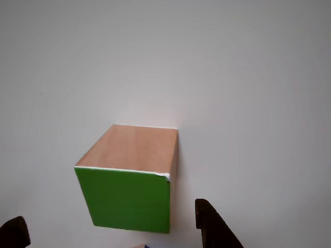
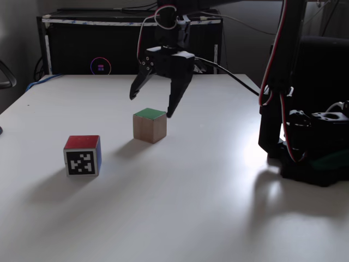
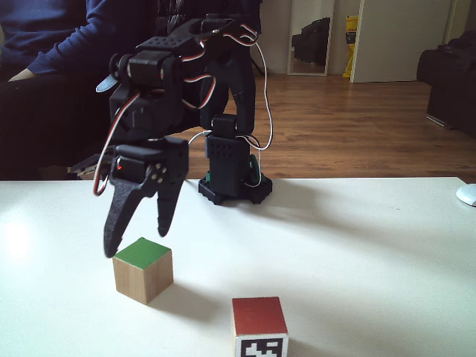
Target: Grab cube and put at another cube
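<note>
Fixed view: I hold the gripper [image 2: 151,106], jaws spread, above the cube [image 2: 149,125]; next I lower and pinch.

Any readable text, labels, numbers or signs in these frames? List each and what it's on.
No readable words or numbers.
Red-topped cube: black-and-white square marker pattern on its side, a code, not text; also in another fixed view.
Dark unit behind the table: glowing ring logo, too small to read.
Green-topped cube: no markings.
</note>
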You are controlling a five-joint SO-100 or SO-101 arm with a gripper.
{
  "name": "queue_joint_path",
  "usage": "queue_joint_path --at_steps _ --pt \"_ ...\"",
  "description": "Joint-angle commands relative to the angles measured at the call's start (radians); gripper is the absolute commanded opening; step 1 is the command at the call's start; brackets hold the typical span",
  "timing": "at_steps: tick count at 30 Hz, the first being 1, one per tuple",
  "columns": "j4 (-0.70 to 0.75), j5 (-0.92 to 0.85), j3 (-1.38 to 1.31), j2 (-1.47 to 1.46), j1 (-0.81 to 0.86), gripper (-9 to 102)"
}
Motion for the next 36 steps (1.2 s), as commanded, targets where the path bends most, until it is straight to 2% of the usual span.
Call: queue_joint_path --at_steps 1,19,28,36 --pt "-0.020 0.005 -0.044 -0.012 0.006 49" --pt "-0.067 0.012 -0.124 -0.206 0.014 45" --pt "-0.087 -0.012 -0.147 -0.216 0.017 23" --pt "-0.066 -0.006 -0.138 -0.153 -0.002 16"
